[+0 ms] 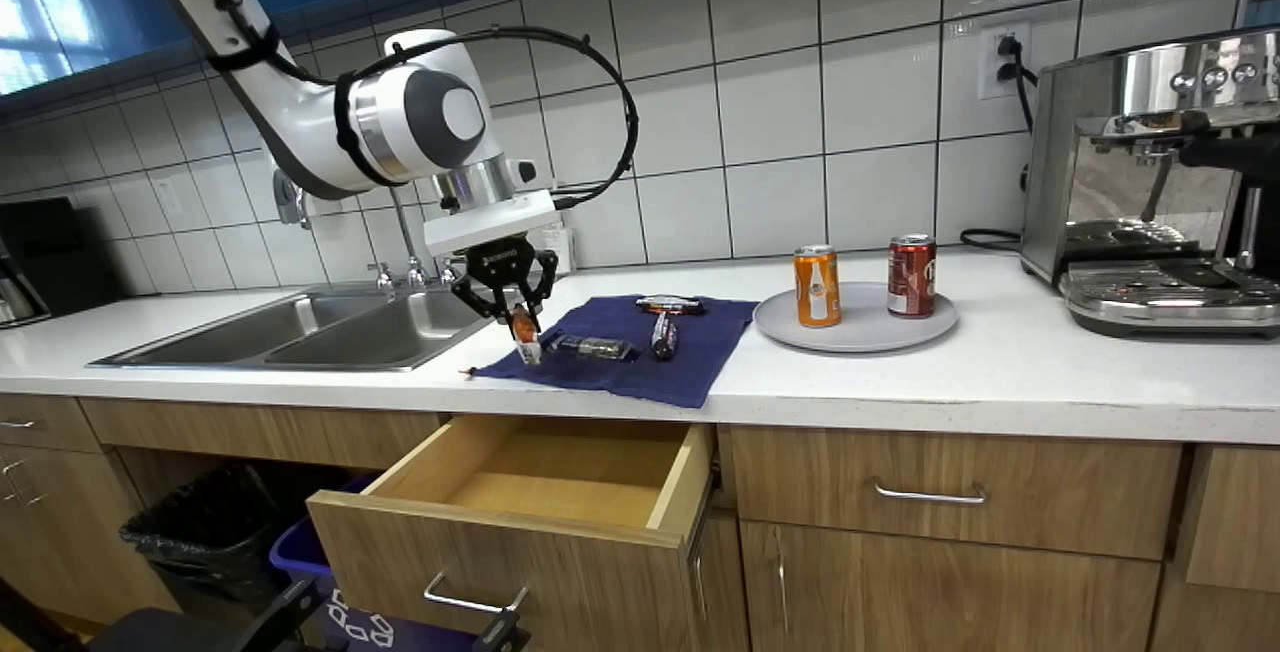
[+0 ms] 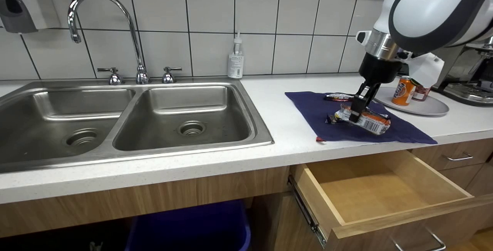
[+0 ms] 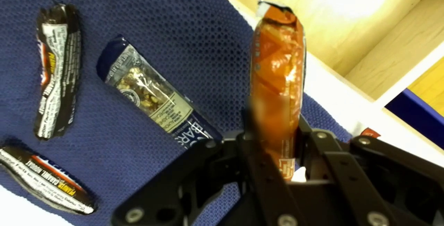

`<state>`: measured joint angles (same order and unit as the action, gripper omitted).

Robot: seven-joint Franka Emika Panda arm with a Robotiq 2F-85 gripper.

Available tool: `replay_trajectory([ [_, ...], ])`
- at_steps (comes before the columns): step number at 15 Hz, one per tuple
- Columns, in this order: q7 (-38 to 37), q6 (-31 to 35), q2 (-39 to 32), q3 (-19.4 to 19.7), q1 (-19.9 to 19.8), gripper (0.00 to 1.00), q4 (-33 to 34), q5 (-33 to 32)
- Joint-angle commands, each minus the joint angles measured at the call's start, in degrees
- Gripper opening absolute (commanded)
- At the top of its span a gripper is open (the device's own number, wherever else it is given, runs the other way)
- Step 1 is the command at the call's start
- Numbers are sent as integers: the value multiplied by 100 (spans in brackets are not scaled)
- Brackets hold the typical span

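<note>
My gripper (image 1: pixel 520 316) is shut on an orange-wrapped snack bar (image 3: pixel 279 59), which also shows in both exterior views (image 1: pixel 525 337) (image 2: pixel 375 123). The bar is gripped across its sides and held just above the navy cloth (image 1: pixel 690 382); a gap under it is hard to judge. On the cloth beside the gripper lies a clear and navy nut bar (image 3: pixel 149 94), its near end hidden by a finger in the wrist view. Two dark-wrapped bars, an upright one (image 3: pixel 57 73) and a slanted one (image 3: pixel 45 181) in the wrist view, lie farther off on the cloth.
An open wooden drawer (image 1: pixel 560 492) juts out below the counter edge. A grey plate (image 1: pixel 860 340) carries an orange can (image 1: pixel 818 287) and a red can (image 1: pixel 911 277). A sink (image 2: pixel 258 135) and an espresso machine (image 1: pixel 1150 172) flank the area. A red scrap (image 2: pixel 320 139) lies by the cloth.
</note>
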<state>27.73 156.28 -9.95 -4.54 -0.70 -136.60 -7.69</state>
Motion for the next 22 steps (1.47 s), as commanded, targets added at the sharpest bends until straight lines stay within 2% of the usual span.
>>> replay_trajectory([
  [1, 294, 96, 527, 31, -70, 7, -521, -122],
  [8, 942, 90, 919, 235, -104, 7, -1124, -61],
  [13, 1308, 70, 953, 434, -121, 7, -1346, -152],
  [22, 1263, 235, 641, 746, -211, 7, -1380, -919],
])
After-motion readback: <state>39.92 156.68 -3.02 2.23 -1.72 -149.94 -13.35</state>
